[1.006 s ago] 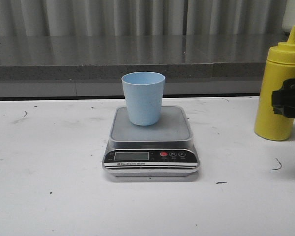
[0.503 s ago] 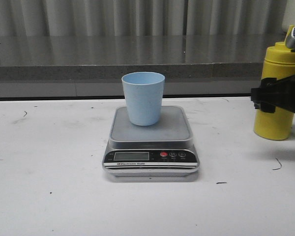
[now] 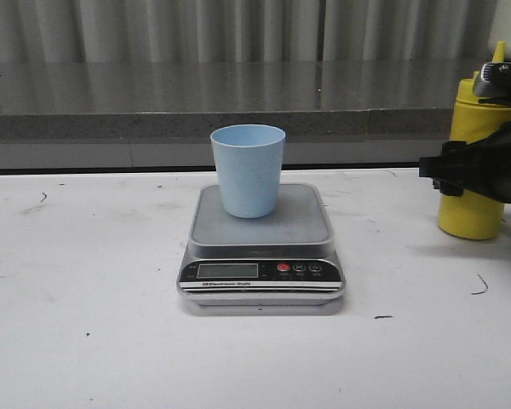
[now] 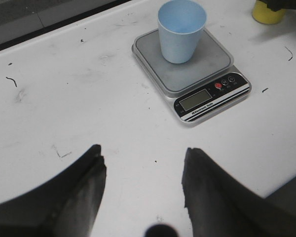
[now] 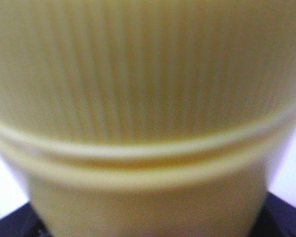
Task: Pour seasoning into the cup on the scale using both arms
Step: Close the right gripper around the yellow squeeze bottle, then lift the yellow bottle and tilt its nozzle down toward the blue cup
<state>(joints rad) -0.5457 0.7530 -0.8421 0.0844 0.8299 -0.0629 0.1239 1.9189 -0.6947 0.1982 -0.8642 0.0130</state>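
I see right gripper [image 3: 460, 175] around seasoning [image 3: 473, 204], clamp unconfirmed; loose grip risks slip. Left gripper [image 4: 143, 170] part open, empty.

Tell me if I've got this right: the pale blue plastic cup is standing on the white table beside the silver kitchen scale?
Not quite. The pale blue plastic cup stands upright on the platform of the silver kitchen scale, not beside it; the front view shows this, and the left wrist view agrees.
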